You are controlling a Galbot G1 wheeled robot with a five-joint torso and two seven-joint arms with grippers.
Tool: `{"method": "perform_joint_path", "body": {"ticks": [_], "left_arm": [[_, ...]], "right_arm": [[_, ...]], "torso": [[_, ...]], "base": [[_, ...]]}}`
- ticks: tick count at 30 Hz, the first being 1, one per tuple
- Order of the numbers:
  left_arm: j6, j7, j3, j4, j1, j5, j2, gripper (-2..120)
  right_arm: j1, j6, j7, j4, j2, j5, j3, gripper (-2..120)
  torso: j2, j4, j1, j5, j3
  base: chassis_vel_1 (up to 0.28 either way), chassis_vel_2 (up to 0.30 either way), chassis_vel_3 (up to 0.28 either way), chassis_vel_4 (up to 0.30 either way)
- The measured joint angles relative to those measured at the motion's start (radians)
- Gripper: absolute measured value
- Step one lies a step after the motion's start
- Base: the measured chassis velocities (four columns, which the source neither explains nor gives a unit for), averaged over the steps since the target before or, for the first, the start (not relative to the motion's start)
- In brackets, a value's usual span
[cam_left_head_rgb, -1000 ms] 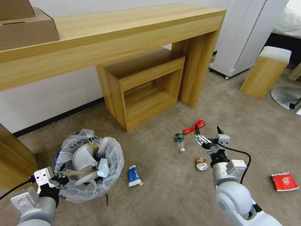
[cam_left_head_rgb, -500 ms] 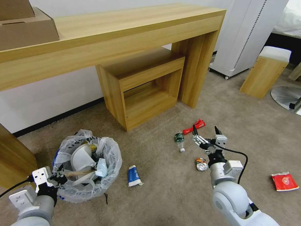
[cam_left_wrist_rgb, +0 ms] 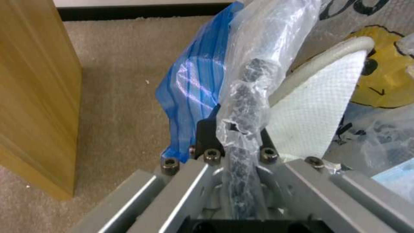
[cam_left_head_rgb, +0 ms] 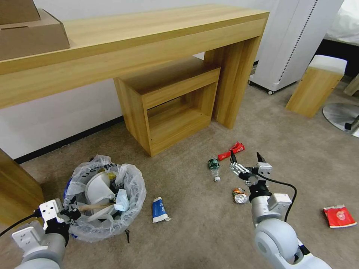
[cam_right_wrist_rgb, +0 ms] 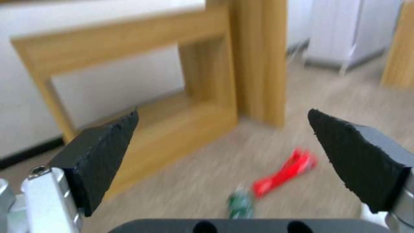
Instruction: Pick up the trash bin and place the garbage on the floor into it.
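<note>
Head view: left gripper [cam_left_head_rgb: 71, 214] at lower left was clenched on the bagged rim of the trash bin [cam_left_head_rgb: 106, 198], which sat on the floor [cam_left_head_rgb: 194, 231]. Right gripper [cam_left_head_rgb: 246, 161], fingers spread wide and holding nothing, hovered right of centre above the can [cam_left_head_rgb: 239, 195], near the green bottle [cam_left_head_rgb: 214, 166] and red packet [cam_left_head_rgb: 232, 150].

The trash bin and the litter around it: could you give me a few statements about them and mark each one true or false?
1. The left hand is shut on the trash bin rim. True.
2. The right hand holds the green bottle. False: it is open and holds nothing; the bottle lies on the floor.
3. The long red packet is inside the bin. False: it lies on the carpet near the bottle.
4. A blue-white wrapper lies on the floor beside the bin. True.
5. A crushed can lies near the right arm. True.
</note>
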Motion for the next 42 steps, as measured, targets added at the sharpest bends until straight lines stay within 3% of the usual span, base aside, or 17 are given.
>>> {"method": "perform_joint_path", "body": {"ticks": [8, 10, 13, 17, 26, 37, 42], "left_arm": [[-0.012, 0.002, -0.004, -0.006, 0.012, 0.012, -0.01, 0], [-0.014, 0.002, -0.004, -0.006, 0.013, 0.013, -0.013, 0], [-0.015, 0.003, -0.004, -0.002, 0.01, 0.019, -0.023, 0], [-0.015, 0.003, -0.003, 0.009, 0.0, 0.021, -0.028, 0], [-0.017, 0.005, 0.008, 0.033, -0.027, 0.024, -0.036, 0], [-0.029, 0.017, 0.01, 0.036, -0.03, 0.025, -0.035, 0], [-0.033, 0.018, 0.008, 0.035, -0.03, 0.022, -0.032, 0]], "right_arm": [[0.234, -0.258, 0.111, -0.051, -0.009, 0.387, -0.164, 100], [0.259, -0.281, 0.129, -0.067, -0.005, 0.423, -0.186, 100], [0.36, -0.382, 0.213, -0.148, 0.027, 0.574, -0.296, 100], [0.43, -0.464, 0.271, -0.231, 0.084, 0.674, -0.383, 100], [0.531, -0.555, 0.276, -0.455, 0.215, 0.672, -0.542, 100], [0.622, -0.551, 0.203, -0.682, 0.314, 0.597, -0.671, 100], [0.639, -0.544, 0.189, -0.715, 0.338, 0.583, -0.717, 100]], "torso": [[0.0, 0.0003, 0.0, -0.0002, 0.0], [0.0, 0.0002, 0.0, 0.0, 0.0], [0.0, 0.0002, 0.0, -0.0001, 0.0], [0.0, 0.0003, 0.0, -0.0002, 0.0], [0.0, 0.0003, 0.0, -0.0001, 0.0], [0.0, 0.0001, 0.0, -0.0002, 0.0], [0.0, 0.0002, 0.0, -0.0001, 0.0]], "base": [[0.0, 0.0, 0.0, 0.0], [0.0, 0.0, 0.0, 0.0], [0.0, 0.0, 0.0, 0.0], [0.0, 0.0, 0.0, 0.0], [0.0, 0.0, 0.0, 0.0], [0.0, 0.0, 0.0, 0.0], [0.0, 0.0, 0.0, 0.0]]}}
